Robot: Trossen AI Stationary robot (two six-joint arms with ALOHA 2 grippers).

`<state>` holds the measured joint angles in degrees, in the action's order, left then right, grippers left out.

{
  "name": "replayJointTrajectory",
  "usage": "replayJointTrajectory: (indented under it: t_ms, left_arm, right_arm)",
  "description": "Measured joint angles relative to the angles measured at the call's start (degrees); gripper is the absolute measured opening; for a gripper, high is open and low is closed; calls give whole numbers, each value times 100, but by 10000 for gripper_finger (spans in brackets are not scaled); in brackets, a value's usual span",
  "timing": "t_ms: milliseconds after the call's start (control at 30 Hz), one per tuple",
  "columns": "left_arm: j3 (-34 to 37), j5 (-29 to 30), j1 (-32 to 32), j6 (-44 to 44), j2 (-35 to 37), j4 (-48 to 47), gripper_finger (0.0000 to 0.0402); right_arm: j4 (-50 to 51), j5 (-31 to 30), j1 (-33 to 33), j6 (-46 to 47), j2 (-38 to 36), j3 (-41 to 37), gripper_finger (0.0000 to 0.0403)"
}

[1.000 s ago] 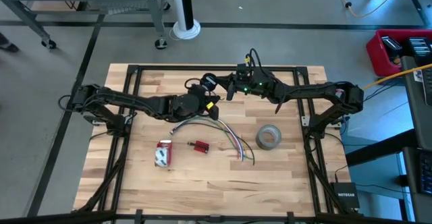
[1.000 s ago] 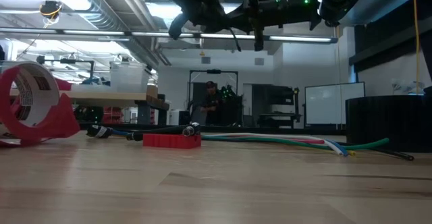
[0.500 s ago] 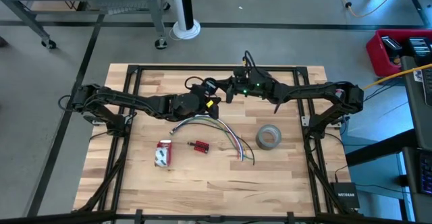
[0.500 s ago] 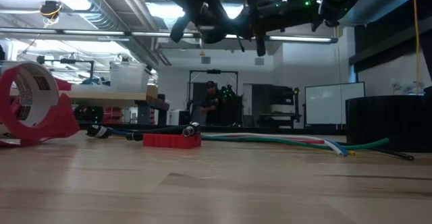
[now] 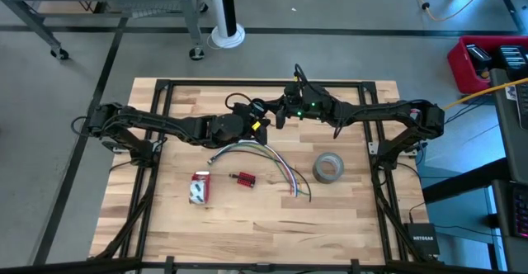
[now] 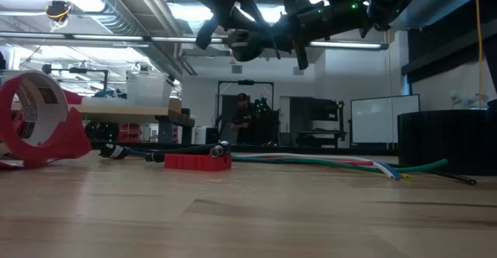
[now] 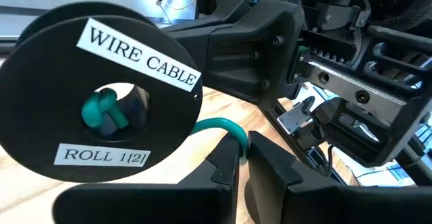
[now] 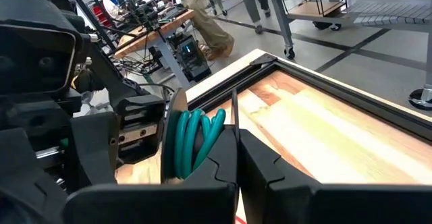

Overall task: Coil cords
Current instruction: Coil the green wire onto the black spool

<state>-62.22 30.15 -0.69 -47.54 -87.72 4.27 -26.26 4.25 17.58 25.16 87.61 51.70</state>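
A black spool (image 7: 101, 96) labelled WIRE CABLE hangs high over the far middle of the table, with the teal cords (image 8: 192, 140) wound on it. My right gripper (image 8: 237, 140) comes in from the table's right and is shut on the spool. My left gripper (image 7: 243, 143) comes in from the left and faces the spool's labelled side. It is closed on a teal strand that leaves the spool. In the high view the two grippers, left (image 5: 262, 125) and right (image 5: 277, 115), nearly meet. The low view shows the spool (image 6: 242, 44) well above the tabletop. My left gripper pinches the teal strand (image 7: 226, 126) between its two fingertips, just where it curves off the spool. The fingers come roughly level from the table's left. The short stretch back to the spool bends in a loose arc. My right gripper pinches the rim of one thin black flange (image 8: 233, 109) of the spool between its two fingers. They come roughly level from the table's right, edge-on to the flange. The spool is lifted clear of the table.
Below the arms lies a loose bundle of coloured wires (image 5: 262, 157). A small red part (image 5: 245, 178) and a red tape dispenser (image 5: 200, 187) lie nearer the front left, and a grey tape roll (image 5: 328, 167) to the right. The table's near half has free room.
My right gripper has tipped downward a little and sunk slightly, bringing the spool lower and more into the low view. My left gripper has rolled a bit about its own axis while staying in place.
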Motion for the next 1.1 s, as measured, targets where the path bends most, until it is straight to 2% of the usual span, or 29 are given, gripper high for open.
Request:
replayJointTrajectory:
  t_ms: [500, 1100]
  left_arm:
    - [0, 17, 193, 447, 7, 385, 15]
    - [9, 4, 199, 995, 49, 340, 15]
  right_arm:
    - [227, 135, 2, 3, 0, 0, 1]
    - [548, 141, 7, 7, -4, 4, 1]
